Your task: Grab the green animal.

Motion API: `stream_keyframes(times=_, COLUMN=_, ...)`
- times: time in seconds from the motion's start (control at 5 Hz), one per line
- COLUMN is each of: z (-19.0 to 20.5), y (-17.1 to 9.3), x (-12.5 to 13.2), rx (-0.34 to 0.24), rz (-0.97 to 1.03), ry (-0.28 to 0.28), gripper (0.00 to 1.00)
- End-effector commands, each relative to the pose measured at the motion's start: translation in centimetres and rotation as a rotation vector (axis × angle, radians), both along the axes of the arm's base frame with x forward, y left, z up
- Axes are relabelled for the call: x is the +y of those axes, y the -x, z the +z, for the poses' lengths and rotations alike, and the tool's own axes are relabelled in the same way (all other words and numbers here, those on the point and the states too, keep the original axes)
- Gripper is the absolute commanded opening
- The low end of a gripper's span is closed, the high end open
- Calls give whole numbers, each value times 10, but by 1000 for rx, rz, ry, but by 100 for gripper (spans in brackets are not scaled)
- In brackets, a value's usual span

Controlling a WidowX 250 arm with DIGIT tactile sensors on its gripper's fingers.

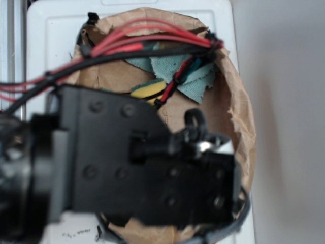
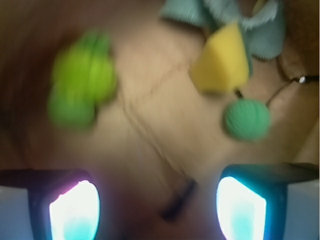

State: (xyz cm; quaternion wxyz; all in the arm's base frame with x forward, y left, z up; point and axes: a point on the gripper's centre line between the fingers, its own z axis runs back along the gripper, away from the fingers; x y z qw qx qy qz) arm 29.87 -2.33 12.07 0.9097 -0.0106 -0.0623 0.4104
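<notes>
- While the arm is hanging over the brown paper-lined basin, nothing of the grab itself is done yet: the hand is showing two lit fingertips standing wide apart at the bottom of the wrist view, with only bare paper and a small dark object I cannot identify lying between them.
- Up in the left part of that view, the green animal is lying on the paper, well apart from both fingertips and blurred, so I am making out only a lime upper lump and a greener rounded lump below it.
- Off to the right, the yellow sponge wedge and the ribbed teal ball are sitting near each other, with scraps of teal cloth behind them; none of these is the target, and the hand is touching none of them.
- From the exterior view, the arm's black body is covering most of the basin, so the toy is hidden there; only the cloth and a strip of yellow and green are peeking out past the red and black cables.
- As I am judging it, everything is still ahead: lining the open hand up over the toy to the left, coming down around it, closing, and lifting.
</notes>
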Motion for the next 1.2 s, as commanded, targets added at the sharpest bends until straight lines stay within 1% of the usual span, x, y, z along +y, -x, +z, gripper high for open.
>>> stream_keyframes(times=0.0, z=-5, y=-33, x=46, rx=-175, rz=191, ry=-69, gripper=100)
stream_keyframes(times=0.2, z=-19, y=-37, x=47, rx=-147, rz=189, ry=-99, gripper=100)
stream_keyframes(times=0.4, z=-27, y=-26, x=33, rx=-92, rz=147, ry=-95, gripper=100)
stream_keyframes(times=0.6, z=-33, y=-25, x=19, rx=-64, rz=99, ry=-77, gripper=100)
stream_keyframes(times=0.8, z=-14, y=-33, x=16, rx=-134, rz=90, ry=-21, gripper=100)
stream_keyframes(times=1.0, z=8, y=-31, x=19, rx=-182, rz=91, ry=24, gripper=100)
